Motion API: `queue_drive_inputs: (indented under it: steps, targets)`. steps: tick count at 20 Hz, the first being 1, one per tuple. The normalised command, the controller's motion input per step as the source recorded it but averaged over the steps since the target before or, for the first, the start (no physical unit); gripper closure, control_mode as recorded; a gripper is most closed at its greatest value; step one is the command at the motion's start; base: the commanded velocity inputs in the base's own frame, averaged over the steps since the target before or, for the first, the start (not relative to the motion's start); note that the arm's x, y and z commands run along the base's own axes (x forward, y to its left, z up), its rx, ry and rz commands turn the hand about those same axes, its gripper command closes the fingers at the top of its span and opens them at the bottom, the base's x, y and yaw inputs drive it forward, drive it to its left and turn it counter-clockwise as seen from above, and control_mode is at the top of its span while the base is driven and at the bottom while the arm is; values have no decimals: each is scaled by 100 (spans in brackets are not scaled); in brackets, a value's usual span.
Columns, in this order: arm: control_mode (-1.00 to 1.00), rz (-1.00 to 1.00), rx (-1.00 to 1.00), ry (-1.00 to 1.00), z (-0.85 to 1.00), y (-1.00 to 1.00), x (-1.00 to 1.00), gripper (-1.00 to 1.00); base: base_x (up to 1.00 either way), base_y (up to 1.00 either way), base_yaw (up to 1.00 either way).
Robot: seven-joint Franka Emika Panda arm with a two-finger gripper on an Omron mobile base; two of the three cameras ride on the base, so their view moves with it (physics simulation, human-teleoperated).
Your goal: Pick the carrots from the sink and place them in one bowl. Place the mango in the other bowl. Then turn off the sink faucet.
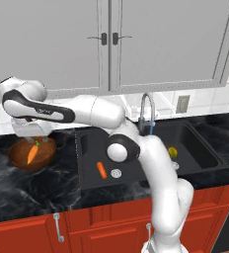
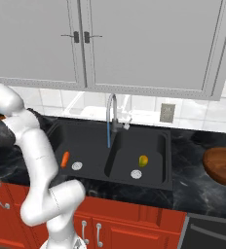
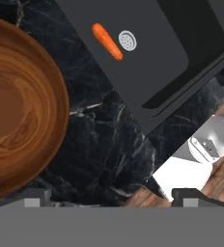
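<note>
— Which step were you on?

— Carrots. One carrot [image 1: 32,154] lay in the wooden bowl [image 1: 18,159] on the counter [image 1: 47,184] left of the sink [image 1: 89,170]. My gripper [image 1: 31,129] hung just above that bowl, jaws wide, holding nothing.

— And next?

— I judged I had to swing back for the second carrot [image 1: 102,170], lying beside the left basin's drain [image 1: 116,173]. The mango [image 2: 143,160] sat in the right basin, and the faucet [image 2: 112,114] ran.

— Any writing?

— None I could read.
</note>
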Motion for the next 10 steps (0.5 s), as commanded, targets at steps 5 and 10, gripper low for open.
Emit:
queue_drive_inputs:
  steps: [5,10]
  targets:
    - [-100,0,22,-5,8,-100,-100,-100,0,0,0]
    - [-100,0,19,-6,4,-100,-100,-100,0,0,0]
